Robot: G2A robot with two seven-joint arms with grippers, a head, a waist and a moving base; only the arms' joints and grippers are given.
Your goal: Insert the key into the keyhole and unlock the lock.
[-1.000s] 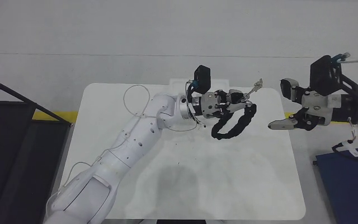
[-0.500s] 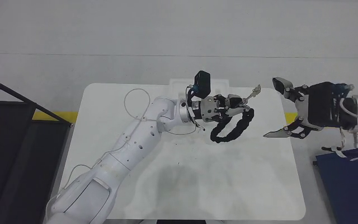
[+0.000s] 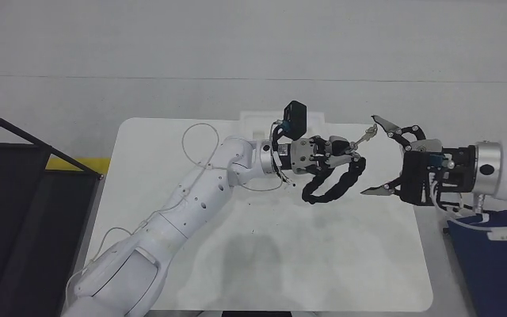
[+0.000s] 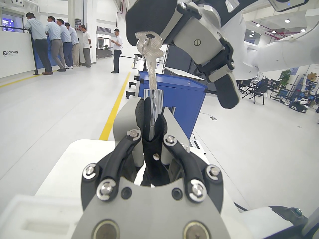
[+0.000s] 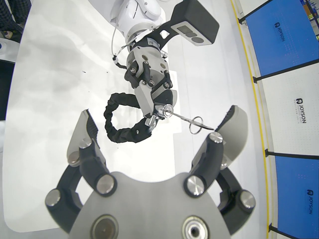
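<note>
My left gripper (image 3: 339,148) is shut on a black cable lock (image 3: 333,183), held above the table's back right part. Its chrome cylinder (image 4: 154,101) sticks out between the fingers (image 4: 125,115). A silver key (image 4: 149,50) is in the keyhole, its head and ring (image 5: 196,125) pointing at the right arm. My right gripper (image 3: 371,155) is open wide around the key's outer end. One black pad (image 4: 152,11) is near the key's head; the other finger (image 5: 84,128) stands well off. The cable loop (image 5: 117,130) hangs below the cylinder.
The white table (image 3: 198,238) lies under both arms. A white foam tray (image 3: 257,123) sits at its back edge. A blue cabinet (image 3: 478,261) stands off the right edge and a dark frame (image 3: 32,206) off the left.
The right gripper has moved left to the key and turned, its fingers now straddling the key's head. The left gripper with the lock has shifted slightly right.
</note>
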